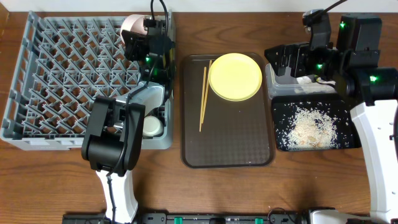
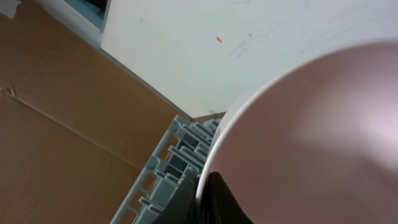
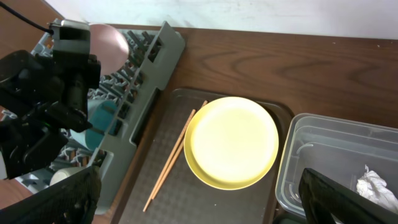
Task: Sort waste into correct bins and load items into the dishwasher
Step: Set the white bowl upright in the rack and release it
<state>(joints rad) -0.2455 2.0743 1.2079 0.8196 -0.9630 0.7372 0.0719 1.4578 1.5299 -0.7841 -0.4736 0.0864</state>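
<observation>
Bowl loading at the far right corner of the rack.
Left gripper (image 1: 142,38) is clamped on the rim of the pink bowl (image 1: 132,28), which seems tilted on edge over the grey dish rack (image 1: 62,74), likely so that it slots between the pegs. Right gripper (image 1: 287,61) hangs empty, jaws spread wide, over the clear tub (image 3: 323,134) that holds a crumpled tissue (image 3: 373,183). Yellow plate (image 1: 235,76) and chopsticks (image 1: 203,99) lie on the central brown tray (image 1: 230,137); rice scraps (image 1: 314,127) fill the black tray (image 1: 283,140), near right.

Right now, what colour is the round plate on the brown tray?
The round plate is yellow, clearest in the right wrist view.
</observation>
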